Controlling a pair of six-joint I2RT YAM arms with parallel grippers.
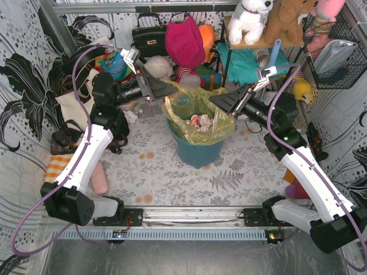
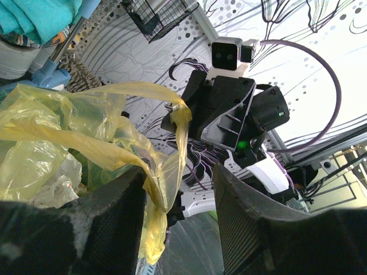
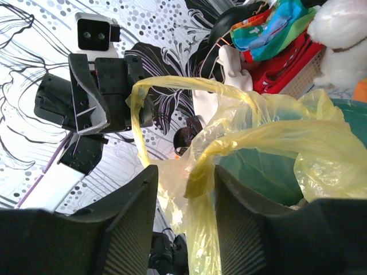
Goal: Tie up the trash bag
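The trash bag [image 1: 198, 117] is thin yellow-green plastic lining a teal bin [image 1: 198, 152] at the table's middle, with crumpled white and red paper inside. My left gripper [image 1: 171, 91] is at the bag's left rim and my right gripper [image 1: 217, 101] at its right rim. In the left wrist view the left gripper [image 2: 179, 172] is open; a twisted strip of the bag [image 2: 51, 132] hangs loose against its left finger [image 2: 123, 200]. In the right wrist view the right gripper [image 3: 184, 172] is open too, and a strip of the bag [image 3: 275, 137] droops between its jaws, close to the right finger [image 3: 241, 200].
A cream tote bag [image 1: 71, 103] stands at the left. Behind the bin are a black handbag [image 1: 149, 37], a magenta cushion [image 1: 184, 41] and plush toys [image 1: 252, 20] on a shelf. A wire basket [image 1: 338, 54] hangs at the right wall. A pink roll [image 1: 101, 177] lies front left.
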